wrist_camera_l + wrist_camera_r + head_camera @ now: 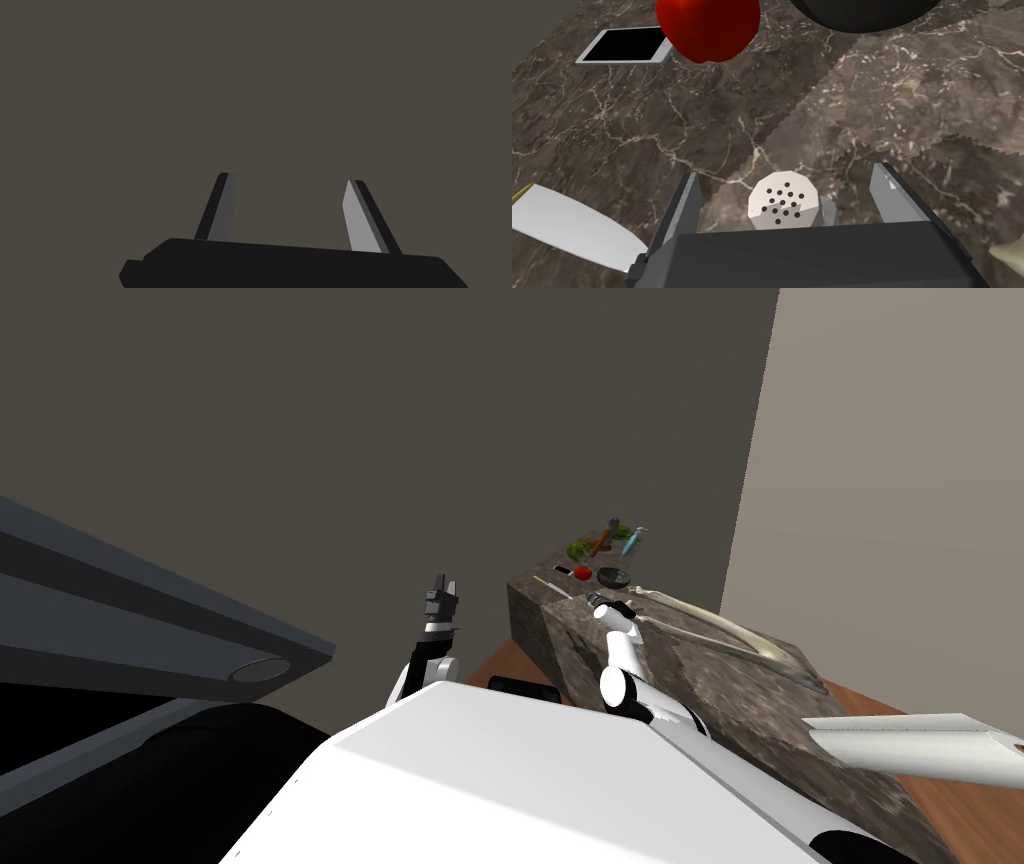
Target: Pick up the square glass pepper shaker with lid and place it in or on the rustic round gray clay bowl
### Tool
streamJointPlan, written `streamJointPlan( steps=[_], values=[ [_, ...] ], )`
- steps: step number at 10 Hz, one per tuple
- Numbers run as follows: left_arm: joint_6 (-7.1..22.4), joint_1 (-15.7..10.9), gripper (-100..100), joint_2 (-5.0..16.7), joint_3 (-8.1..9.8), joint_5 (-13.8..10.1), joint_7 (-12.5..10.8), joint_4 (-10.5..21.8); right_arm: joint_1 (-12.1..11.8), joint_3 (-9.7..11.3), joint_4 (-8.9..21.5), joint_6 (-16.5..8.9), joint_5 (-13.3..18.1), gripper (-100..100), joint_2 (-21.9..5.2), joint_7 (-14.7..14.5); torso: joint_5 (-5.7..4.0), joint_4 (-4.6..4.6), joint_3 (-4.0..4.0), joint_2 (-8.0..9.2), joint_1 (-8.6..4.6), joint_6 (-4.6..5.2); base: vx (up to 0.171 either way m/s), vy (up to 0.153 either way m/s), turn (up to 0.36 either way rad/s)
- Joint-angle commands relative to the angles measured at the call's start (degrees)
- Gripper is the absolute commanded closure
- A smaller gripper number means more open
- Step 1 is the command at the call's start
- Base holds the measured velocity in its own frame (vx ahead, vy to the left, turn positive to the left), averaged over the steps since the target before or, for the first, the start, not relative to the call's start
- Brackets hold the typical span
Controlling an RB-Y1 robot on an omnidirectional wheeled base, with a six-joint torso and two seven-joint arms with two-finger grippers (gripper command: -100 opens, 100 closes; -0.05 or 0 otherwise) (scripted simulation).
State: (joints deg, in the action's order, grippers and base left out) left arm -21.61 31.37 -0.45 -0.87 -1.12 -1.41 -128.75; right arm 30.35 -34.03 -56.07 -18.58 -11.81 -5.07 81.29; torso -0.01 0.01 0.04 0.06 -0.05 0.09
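While the right jaws stood wide apart, the pepper shaker (784,205) sat between them on the brown stone desk (887,100), touching neither one. Past them were a red fruit (708,27), a phone (624,46) and the dark bowl (862,12). The left jaws were wide apart too, and empty.

hard, directional light, my head view tilted hard with walls (400,438) splaying at the corners, jagged stair-stepped shade edges across the worktop (862,100), everything pretty crisp
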Motion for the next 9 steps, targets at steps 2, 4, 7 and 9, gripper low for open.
streamJointPlan(
  steps=[2, 4, 7, 9],
  values=[
    [0.0, 0.0, 0, 0.0, 0.0, 0.0, 0.0, 0.0, -0.01, 0.0, -0.02, -0.02, 0.0, 100, 0.01, 0.0, 0.0, -0.01, -0.02, -0.03, 0.01, 0.0, 0.0, 0.0, 0.0],
    [0.0, 0.0, 0, 0.0, 0.0, 0.0, 0.0, 0.0, 0.04, 0.03, -0.12, 0.14, 0.07, 100, -0.09, -0.11, -0.08, -0.07, -0.08, -0.09, -0.04, -0.02, 0.0, 0.0, 0.0],
    [0.0, 0.0, 0, 0.0, 0.0, 0.0, 0.0, 0.0, -0.83, 2.13, -1.13, -0.29, -0.89, 100, 1.19, -0.74, -0.08, -0.06, -0.08, -0.1, -0.06, -0.04, 0.012, -0.001, -0.115],
    [0.0, 0.01, 0, 0.0, 0.01, 0.0, 0.0, 0.0, -1.55, 4.1, -2.96, -1.29, -1.31, 100, 2.7, -1.37, -0.07, -0.09, -0.14, -0.2, -0.08, 0.08, 0.05, 0.015, -0.284]
  ],
)
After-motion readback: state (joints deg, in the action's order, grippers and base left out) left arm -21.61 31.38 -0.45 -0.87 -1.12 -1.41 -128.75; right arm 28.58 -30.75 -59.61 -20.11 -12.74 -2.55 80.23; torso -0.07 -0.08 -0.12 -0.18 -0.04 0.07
